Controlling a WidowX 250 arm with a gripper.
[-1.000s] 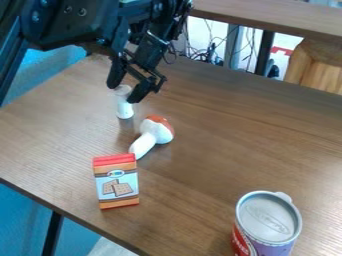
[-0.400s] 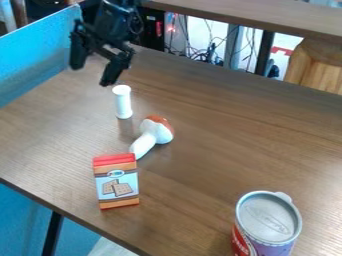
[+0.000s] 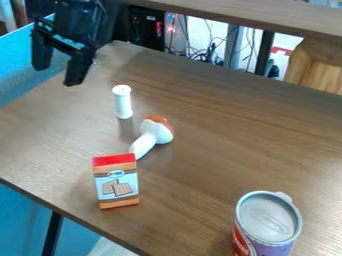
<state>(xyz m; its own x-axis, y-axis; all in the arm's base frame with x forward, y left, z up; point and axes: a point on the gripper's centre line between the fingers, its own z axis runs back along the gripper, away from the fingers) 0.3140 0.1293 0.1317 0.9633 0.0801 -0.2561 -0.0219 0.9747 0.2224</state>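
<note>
At ten o'clock, see the black two-finger gripper [image 3: 56,75], empty with jaws spread. Toward its four o'clock, find a white plastic-looking cylinder [image 3: 123,104], upright on a seemingly flat base.

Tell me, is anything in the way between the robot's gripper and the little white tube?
Nothing that I can see! The gripper is open at the upper left, and the white tube stands upright nearby. The toy mushroom and cracker box are past the tube, closer to the camera.
</note>
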